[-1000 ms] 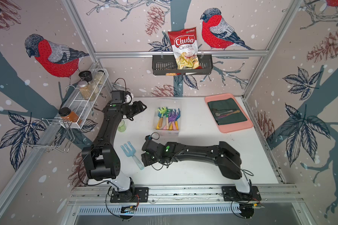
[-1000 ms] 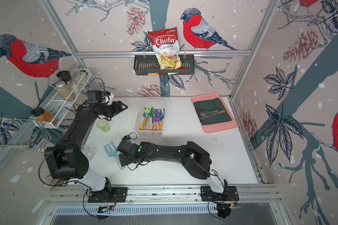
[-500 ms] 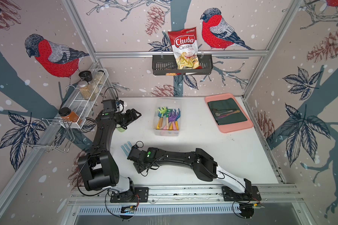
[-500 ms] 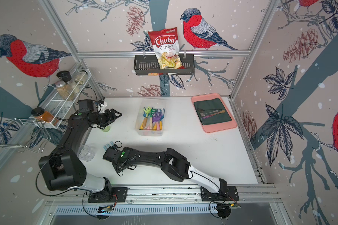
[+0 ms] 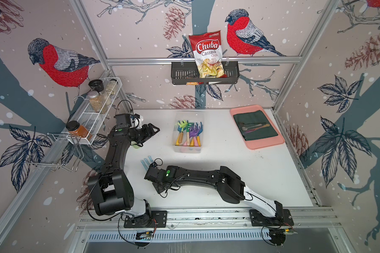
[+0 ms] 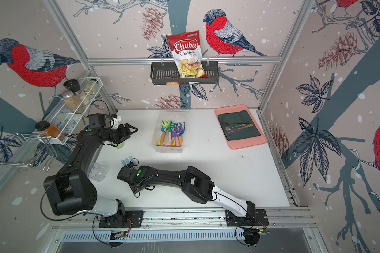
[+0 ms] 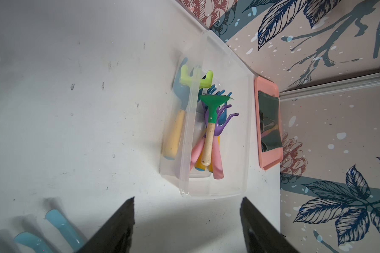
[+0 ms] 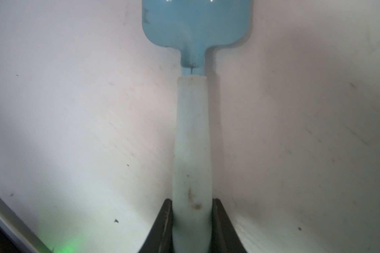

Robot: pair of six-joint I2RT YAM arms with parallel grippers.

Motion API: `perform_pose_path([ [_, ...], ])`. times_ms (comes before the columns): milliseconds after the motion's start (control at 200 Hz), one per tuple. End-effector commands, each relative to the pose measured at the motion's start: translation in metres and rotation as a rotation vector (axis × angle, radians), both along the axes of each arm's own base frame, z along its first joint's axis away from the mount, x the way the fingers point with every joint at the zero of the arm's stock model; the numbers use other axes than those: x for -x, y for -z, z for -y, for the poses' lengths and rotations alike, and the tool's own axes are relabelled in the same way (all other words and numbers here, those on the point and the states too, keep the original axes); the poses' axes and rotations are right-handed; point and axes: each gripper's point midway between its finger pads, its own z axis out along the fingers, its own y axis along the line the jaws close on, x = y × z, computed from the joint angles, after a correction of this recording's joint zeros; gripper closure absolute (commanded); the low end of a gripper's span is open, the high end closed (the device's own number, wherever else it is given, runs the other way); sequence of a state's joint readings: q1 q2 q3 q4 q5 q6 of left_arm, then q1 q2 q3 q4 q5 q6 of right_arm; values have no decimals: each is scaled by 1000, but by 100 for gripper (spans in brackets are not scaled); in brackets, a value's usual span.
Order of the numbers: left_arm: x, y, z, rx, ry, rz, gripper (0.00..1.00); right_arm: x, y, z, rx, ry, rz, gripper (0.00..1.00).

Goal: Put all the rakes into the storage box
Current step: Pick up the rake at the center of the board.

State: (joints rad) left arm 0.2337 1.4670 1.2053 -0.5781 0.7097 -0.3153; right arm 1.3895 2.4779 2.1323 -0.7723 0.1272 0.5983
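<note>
Bullfinch-and-pinecone wallpaper (image 5: 140, 32) is wrapping the cell on three sides, and we are looking down on a white surface (image 5: 272, 175) edged by aluminium rails. Toward the back of it, near the middle, the storage box (image 5: 187, 150) is sitting with a bundle of colourful toy garden tools (image 5: 189, 133) lying inside, their heads toward the back wall.

The rake (image 5: 146, 161) is lying out in front of the box and off toward the left arm's side, well apart from it. In both top views only its pale blue tines are showing from under the right arm's wrist. The right end effector (image 8: 192, 203) is pinching the rake's whitish handle, one dark finger pressing on each side near the handle's end. A tight shadow is hugging the handle, and we are not able to tell whether the rake is resting on the surface or hanging just above it.

The left end effector (image 5: 155, 130) is hovering over the back left part of the surface, its fingers spread wide and gripping nothing, pointing toward the storage box.

Near the box, toward the right wall, a pink tray (image 5: 266, 143) is carrying a dark green cloth (image 5: 261, 134) with some cutlery (image 5: 253, 127) on top. A black slotted basket (image 5: 180, 73) is hanging on the back rail and holding a bag of cassava chips (image 5: 206, 54). A white wire rack (image 5: 92, 122) on the left wall is carrying spice jars (image 5: 97, 103). In a top view a clear cup (image 6: 96, 172) is standing near the left arm's base.
</note>
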Motion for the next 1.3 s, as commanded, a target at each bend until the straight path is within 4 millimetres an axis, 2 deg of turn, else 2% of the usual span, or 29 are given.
perform_pose_path([
  [0, -4, -15, 15, 76, 34, 64, 26, -12, -22, 33, 37, 65, 31, 83],
  [255, -7, -36, 58, 128, 102, 119, 26, -32, -90, 84, -116, 198, 55, 85],
  [390, -5, -46, 82, 150, 139, 136, 26, -47, -110, 110, -142, 267, 73, 85],
  [560, -3, -47, 103, 167, 173, 135, 26, -66, -125, 132, -163, 330, 105, 85],
  [845, 11, -14, 159, 148, 267, 68, 26, -95, -142, 150, -172, 401, 144, 85],
  [1171, 13, 1, 181, 164, 287, 48, 28, -107, -165, 155, -225, 429, 176, 85],
  [1291, 12, 0, 183, 157, 287, 51, 28, -110, -163, 164, -197, 442, 187, 85],
])
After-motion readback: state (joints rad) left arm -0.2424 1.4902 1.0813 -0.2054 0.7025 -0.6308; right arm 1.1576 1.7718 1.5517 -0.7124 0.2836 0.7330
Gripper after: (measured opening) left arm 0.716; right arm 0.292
